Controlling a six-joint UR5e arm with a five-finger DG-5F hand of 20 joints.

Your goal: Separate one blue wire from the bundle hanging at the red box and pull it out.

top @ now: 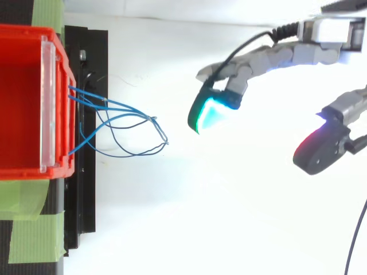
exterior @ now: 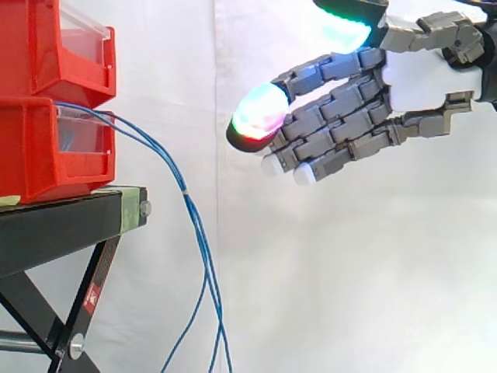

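Note:
Several thin blue wires (exterior: 190,214) come out of the lower red box (exterior: 54,148) and hang down past the stand's edge as a loose bundle, held together by a small tie. From above the blue wires (top: 123,123) loop out from the red box (top: 23,100). My hand (exterior: 423,78) hovers to the right of the bundle, well apart from it, at about the height of the boxes. Its fingers reach left toward the wires, nearly straight and spread, with nothing between them. In the top view the hand (top: 275,57) shows a glowing green pad facing away from the loops.
A second red box (exterior: 54,47) is stacked on the lower one. Both rest on a black stand (exterior: 62,221) with green tape (top: 34,229) on it. A white curtain hangs behind.

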